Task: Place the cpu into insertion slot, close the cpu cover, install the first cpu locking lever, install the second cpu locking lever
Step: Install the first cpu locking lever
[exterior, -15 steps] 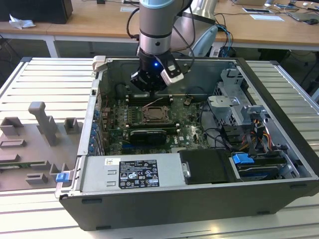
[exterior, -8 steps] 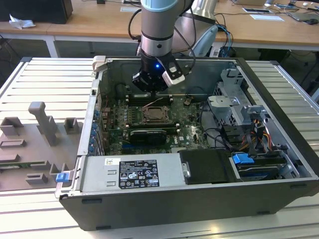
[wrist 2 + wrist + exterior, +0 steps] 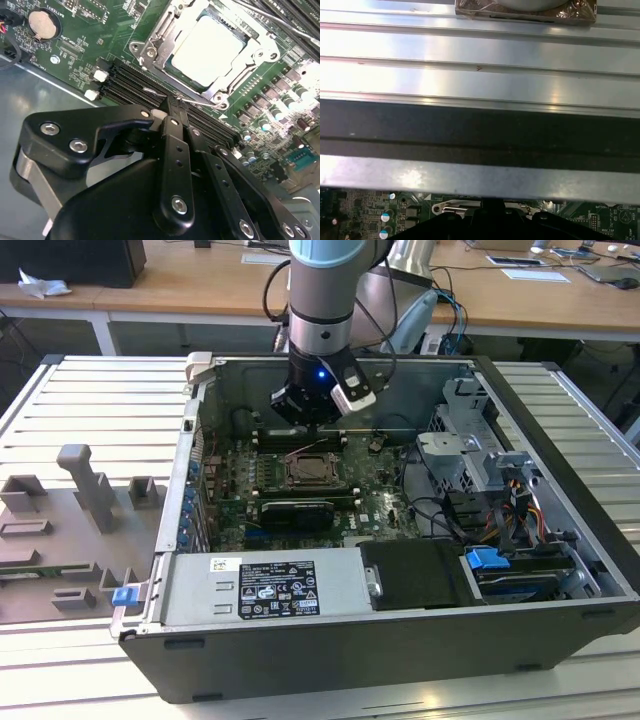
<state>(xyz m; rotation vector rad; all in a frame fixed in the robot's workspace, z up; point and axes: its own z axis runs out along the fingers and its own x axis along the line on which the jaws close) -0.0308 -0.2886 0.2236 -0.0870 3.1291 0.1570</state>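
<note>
Ribbed silver metal (image 3: pixel 480 65) ran across in bright horizontal bands, with a dark band (image 3: pixel 480 137) below it and another silver strip (image 3: pixel 470 177) under that. Beneath lay a strip of green circuit board (image 3: pixel 365 215) with small capacitors (image 3: pixel 385 217) and a silver bracket (image 3: pixel 452 207).

silvery cpu (image 3: pixel 207 48) seated in insertion slot (image 3: pixel 150 50), cpu cover (image 3: pixel 260 47) closed

Grey-and-pale-blue arm (image 3: pixel 322 290), black cables, blue light; black gripper (image 3: pixel 172 112) links with silver screws.
</note>
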